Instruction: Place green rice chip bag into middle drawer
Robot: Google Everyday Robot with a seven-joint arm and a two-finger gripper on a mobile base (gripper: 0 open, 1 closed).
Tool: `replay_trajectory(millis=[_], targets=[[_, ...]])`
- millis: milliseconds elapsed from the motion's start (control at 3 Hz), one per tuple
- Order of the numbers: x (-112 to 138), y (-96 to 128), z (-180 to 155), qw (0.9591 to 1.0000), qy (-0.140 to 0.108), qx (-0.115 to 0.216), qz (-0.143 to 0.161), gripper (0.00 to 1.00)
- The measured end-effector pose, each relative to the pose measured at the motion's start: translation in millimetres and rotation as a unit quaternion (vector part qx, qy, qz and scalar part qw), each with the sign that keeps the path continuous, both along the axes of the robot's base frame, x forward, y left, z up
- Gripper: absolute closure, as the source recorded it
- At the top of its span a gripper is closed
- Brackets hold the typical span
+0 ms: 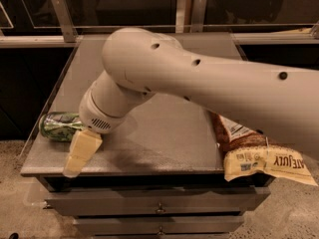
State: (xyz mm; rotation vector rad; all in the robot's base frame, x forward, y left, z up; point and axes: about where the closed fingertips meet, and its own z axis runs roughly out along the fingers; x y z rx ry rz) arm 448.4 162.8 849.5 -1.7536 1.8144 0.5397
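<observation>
The green rice chip bag [59, 126] lies on its side at the left edge of the grey cabinet top [164, 133]. My gripper [77, 158] hangs from the big white arm, right beside the bag and to its right, with its cream tip over the cabinet's front left edge. The arm's wrist hides the bag's right end. The middle drawer [159, 225], a flat grey front with a small metal knob, is closed below the top drawer [159, 203] at the bottom of the view.
A brown and cream snack bag [259, 156] lies at the right front of the cabinet top, overhanging the edge. A rail with metal posts [62, 16] runs behind the cabinet. The white arm [209, 83] covers much of the top's right half.
</observation>
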Motion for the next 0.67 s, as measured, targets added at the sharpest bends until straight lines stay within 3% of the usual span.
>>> replay_trajectory(millis=[333, 667], targets=[[12.3, 8.5, -23.7, 0.9993, 0.002, -0.031, -0.024, 0.15], [27.2, 7.6, -20.3, 0.9980, -0.002, -0.035, -0.053, 0.36]])
